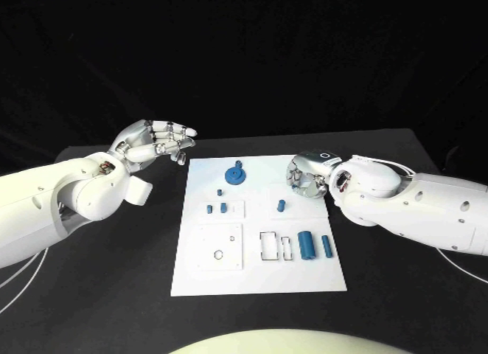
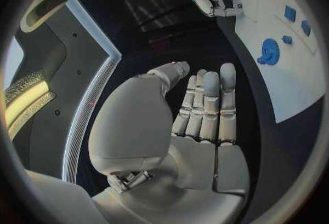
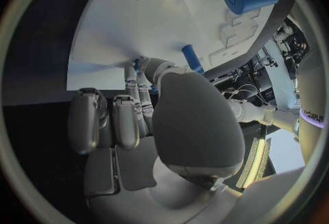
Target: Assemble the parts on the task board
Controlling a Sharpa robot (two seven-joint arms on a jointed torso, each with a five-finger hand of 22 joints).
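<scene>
Mostly, the work is lying ahead: on the board [image 1: 260,284] the blue parts are sitting loose or in shallow seats, not visibly joined. Taking the board's centre as the dial in the head view, the gear [image 1: 236,175] is lying at about 11 o'clock, three small pieces [image 1: 222,207] are clustering near 10 o'clock, a short peg [image 1: 282,206] is sitting near 1 o'clock, and the cylinder [image 1: 306,245] and the pin [image 1: 327,246] are lying side by side around 4 o'clock, just beside an open rectangular slot [image 1: 267,245]. The left hand [image 1: 154,144] is hovering off the board's 11 o'clock corner over the black table [image 1: 116,295], its fingers straight, close together and holding nothing. The right hand [image 1: 308,179] is reaching over the board's 2 o'clock edge with fingers curled down toward the surface; whether they are pinching a part I cannot tell. Judging by the layout, room is looking generous: the board's 6 o'clock edge is lying open, and bare table is surrounding all four edges.
</scene>
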